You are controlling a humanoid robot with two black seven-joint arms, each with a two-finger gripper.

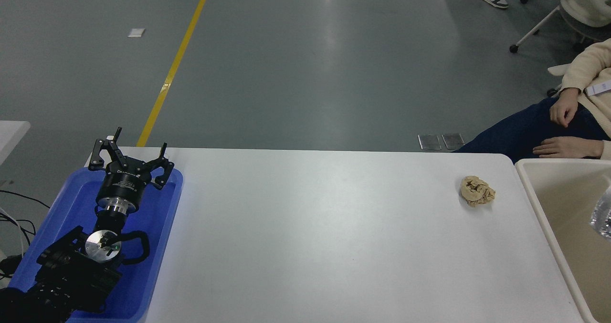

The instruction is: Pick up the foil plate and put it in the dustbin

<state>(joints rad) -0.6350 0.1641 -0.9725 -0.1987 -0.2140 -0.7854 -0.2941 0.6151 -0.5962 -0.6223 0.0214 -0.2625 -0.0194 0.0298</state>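
A sliver of the shiny, wrinkled foil plate [603, 214] shows at the picture's right edge, over the inside of the beige dustbin [549, 213]; most of it is cut off by the frame. What holds it is out of view. My right gripper and arm do not show. My left gripper [130, 158] is parked over the blue tray at the lower left, fingers spread open and empty.
A small tan paper wad [477, 191] lies on the white table [324, 237] near its far right corner. A blue shallow tray [157, 246] sits at the left edge under my left arm. A seated person [568, 122] is at the far right, hands on lap.
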